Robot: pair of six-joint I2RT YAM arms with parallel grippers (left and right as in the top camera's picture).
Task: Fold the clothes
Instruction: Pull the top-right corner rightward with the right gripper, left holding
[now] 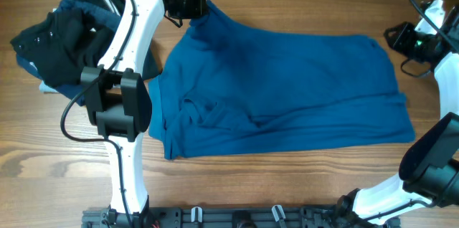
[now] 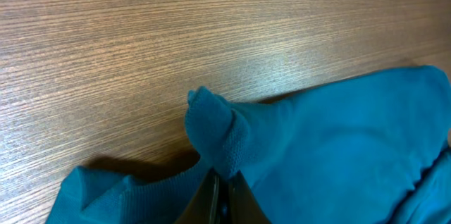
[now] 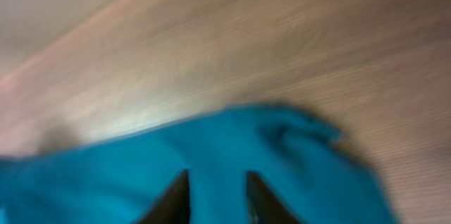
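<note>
The blue shirt lies spread mid-desk, its long axis running 9 to 3 o'clock. At its 11 o'clock corner the left gripper clenches a pinched fold; at 2 o'clock the right gripper holds its fingers parted over the hem

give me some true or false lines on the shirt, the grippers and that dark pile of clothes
1. The left gripper is shut on a pinch of the blue shirt. True.
2. The blue shirt is folded into a small neat square. False: it lies spread wide across the table, with wrinkles.
3. The dark clothes pile lies at the right end of the table. False: it lies at the far left, beside the left arm.
4. The right gripper has its fingers apart over blue cloth. True, though that view is blurred.
</note>
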